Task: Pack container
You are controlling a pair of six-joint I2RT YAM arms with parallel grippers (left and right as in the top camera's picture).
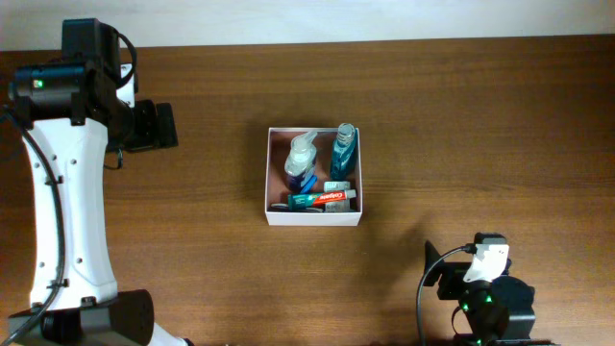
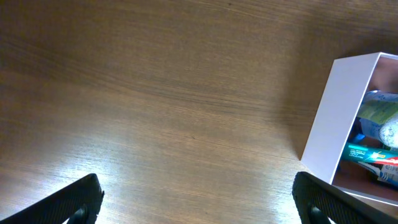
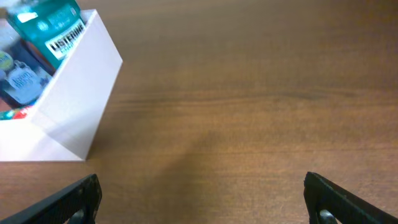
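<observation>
The container (image 1: 314, 175) stands at the centre of the overhead frame on the wooden surface (image 1: 461, 115). A pump bottle (image 1: 302, 154), a teal bottle (image 1: 343, 149) and a toothpaste tube (image 1: 322, 199) are seen inside it; the tube lies along the lower wall.

The jaws of the left arm (image 1: 67, 192), at the upper left, are held wide apart with only bare surface between them; the jaws of the right arm (image 1: 485, 288), at the lower right, are likewise apart and empty; both are well apart from the container.

No loose article is seen on the surface; packing is therefore judged complete or nearly so, and the step in hand is judged to be a final check. The thin white walls should not be touched, since the light box would probably slide; any correction should be made from above, with the jaws opened only as far as the article requires; the tube should be confirmed to lie below the rim.

The floor of the container is largely covered; a dark shape in its lower left corner cannot be identified. In each wrist view the container is cut off by the frame edge; only the tips of the jaws are shown.
</observation>
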